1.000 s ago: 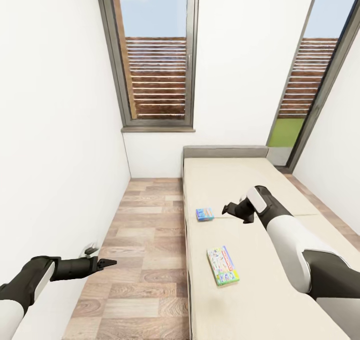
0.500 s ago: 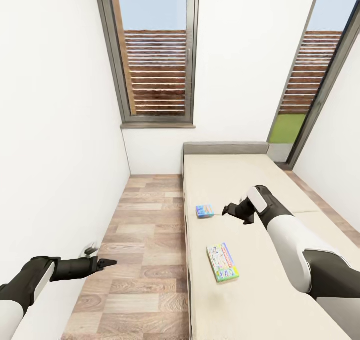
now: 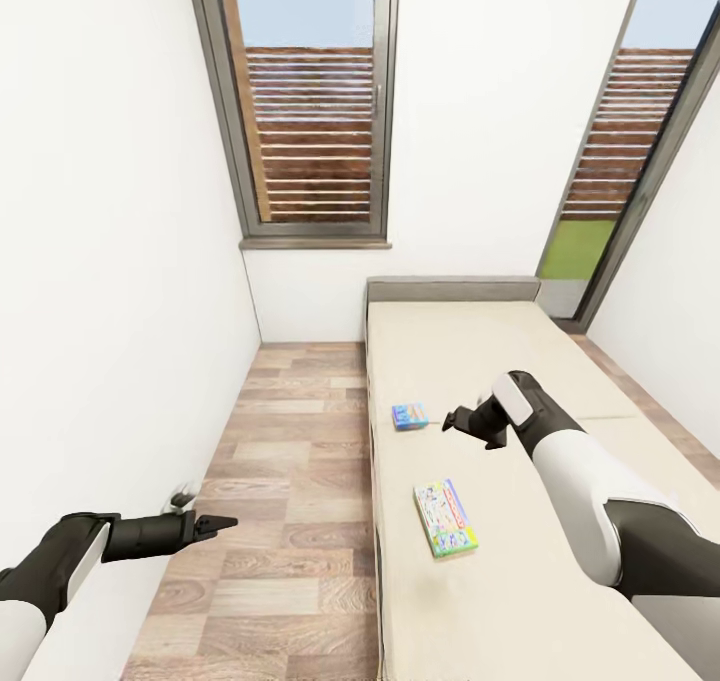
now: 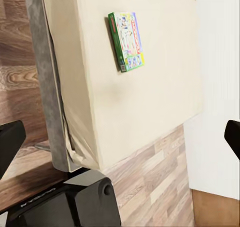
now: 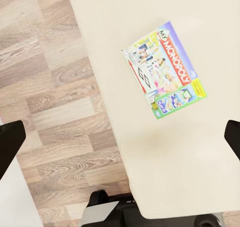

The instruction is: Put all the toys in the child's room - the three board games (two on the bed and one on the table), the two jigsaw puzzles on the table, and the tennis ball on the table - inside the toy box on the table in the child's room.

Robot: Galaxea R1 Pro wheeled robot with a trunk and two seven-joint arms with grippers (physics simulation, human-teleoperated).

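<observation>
two board games: both flat on the bed (image 3: 520, 361), right half of the head frame
near game: light, cartoon-printed box (image 3: 445, 517) at lower centre, close to the mattress's floor-side edge; monopoly lettering reads in the right wrist view
far game: small blue box (image 3: 409, 416) above it, mid-frame
right gripper (image 3: 470, 427): over the mattress, just right of the blue box, apart from it; fingers wide, holding nothing
left gripper (image 3: 215, 526): lower left, over the wood floor (image 3: 290, 461) beside the white wall (image 3: 110, 261); fingertips spread, holding nothing
</observation>
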